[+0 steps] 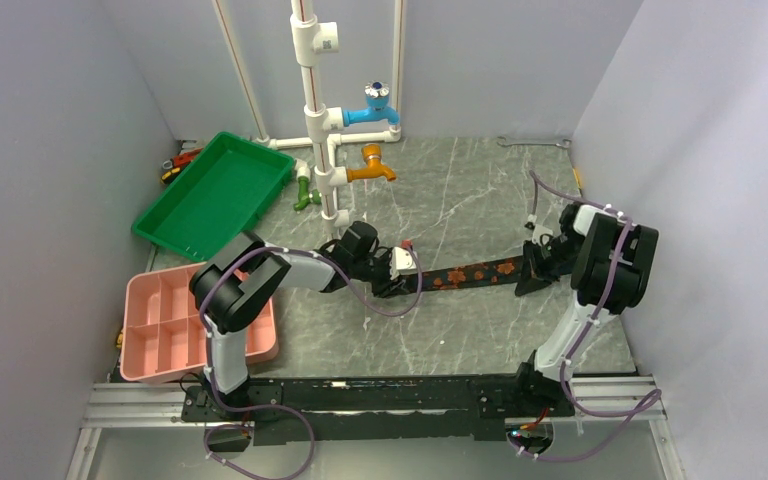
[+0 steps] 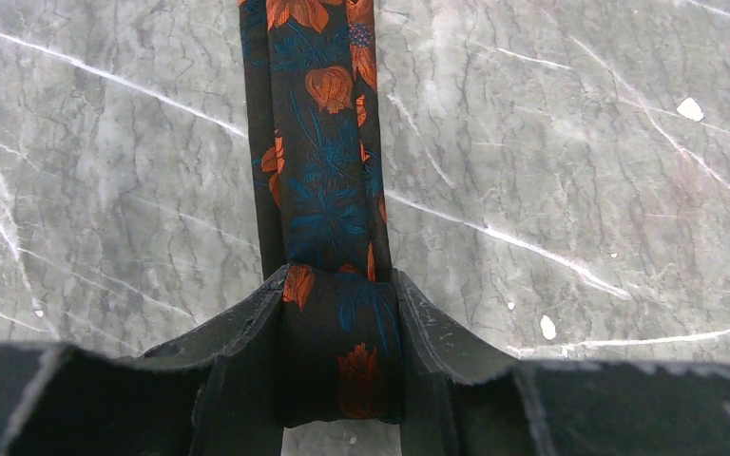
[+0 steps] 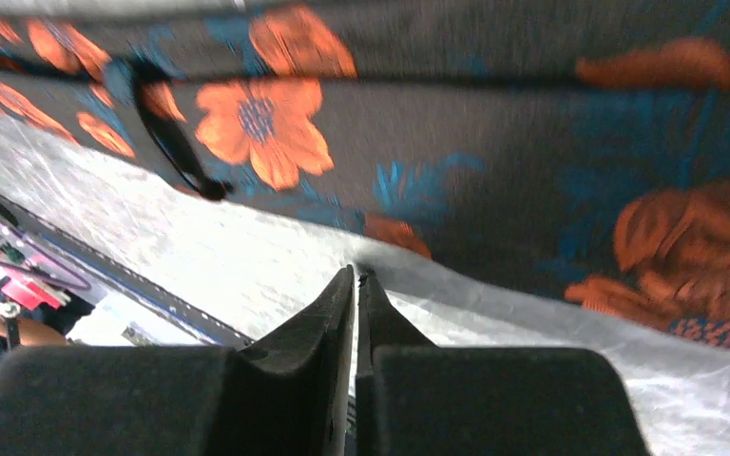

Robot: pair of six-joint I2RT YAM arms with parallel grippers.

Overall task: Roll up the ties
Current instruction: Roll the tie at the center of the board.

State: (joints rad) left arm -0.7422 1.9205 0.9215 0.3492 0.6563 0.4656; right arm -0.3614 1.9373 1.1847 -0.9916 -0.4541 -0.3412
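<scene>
The tie (image 1: 475,272), black with orange-red flowers, lies stretched across the marble tabletop between the two arms. My left gripper (image 1: 402,268) is shut on its rolled end. In the left wrist view the small roll (image 2: 337,351) sits between the jaws of the left gripper (image 2: 339,280), and the unrolled strip (image 2: 328,142) runs straight away from it. My right gripper (image 1: 532,270) is at the tie's wide end. In the right wrist view the right gripper (image 3: 356,274) is shut, its tips at the edge of the wide fabric (image 3: 494,142); I see nothing between them.
A green tray (image 1: 215,195) stands at the back left and a pink compartment tray (image 1: 165,320) at the near left. A white pipe stand (image 1: 320,120) with blue (image 1: 375,105) and orange (image 1: 375,165) taps rises behind the left gripper. Grey walls close in both sides.
</scene>
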